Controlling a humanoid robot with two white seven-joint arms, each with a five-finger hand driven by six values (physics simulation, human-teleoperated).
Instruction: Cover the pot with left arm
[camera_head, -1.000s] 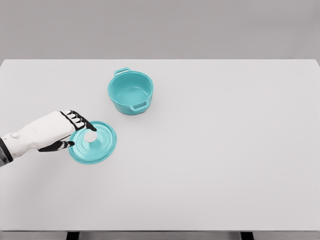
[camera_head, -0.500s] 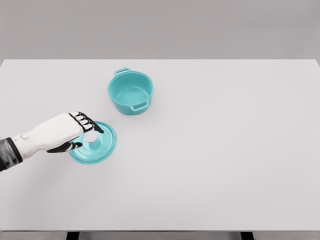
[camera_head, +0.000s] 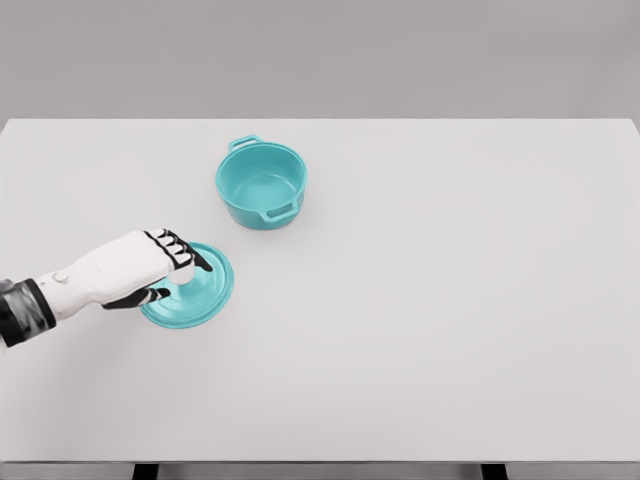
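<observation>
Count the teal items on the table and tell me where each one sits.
2. The open pot stands upright toward the table's far side, left of centre. The lid lies flat nearer the camera and to the pot's left, partly under the left hand.

Nothing readable is showing anywhere in the head view: no text, label, brand, number or sign.
</observation>
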